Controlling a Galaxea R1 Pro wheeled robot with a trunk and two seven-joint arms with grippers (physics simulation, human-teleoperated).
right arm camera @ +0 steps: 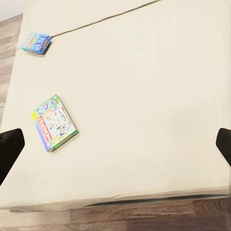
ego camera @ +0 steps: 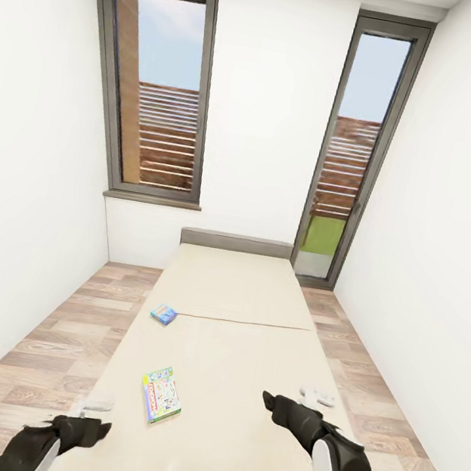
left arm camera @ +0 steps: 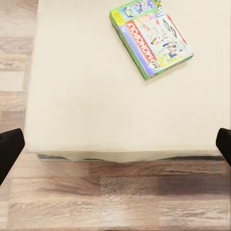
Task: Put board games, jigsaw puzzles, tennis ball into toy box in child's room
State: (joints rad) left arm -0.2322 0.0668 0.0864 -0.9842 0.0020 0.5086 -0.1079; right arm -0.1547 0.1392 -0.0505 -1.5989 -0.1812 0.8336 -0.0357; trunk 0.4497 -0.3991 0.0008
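Two board games lie on the bed (ego camera: 248,345). The pale green multicoloured box (ego camera: 161,394) rests near the bed's front left part, also visible in the left wrist view (left arm camera: 151,36) and the right wrist view (right arm camera: 54,122). The small blue box (ego camera: 164,314) lies farther back near the bed's left edge, and appears in the right wrist view (right arm camera: 36,43). My left gripper (ego camera: 96,419) hovers open at the bed's front left corner. My right gripper (ego camera: 280,404) is open over the bed's right side, empty. The table, toy box, jigsaw puzzles and tennis ball are out of view.
The bed's dark grey headboard (ego camera: 236,243) stands against the far white wall between a window (ego camera: 156,92) and a glass door (ego camera: 353,148). Wood floor (ego camera: 59,329) runs along both sides of the bed, with white walls close on either side.
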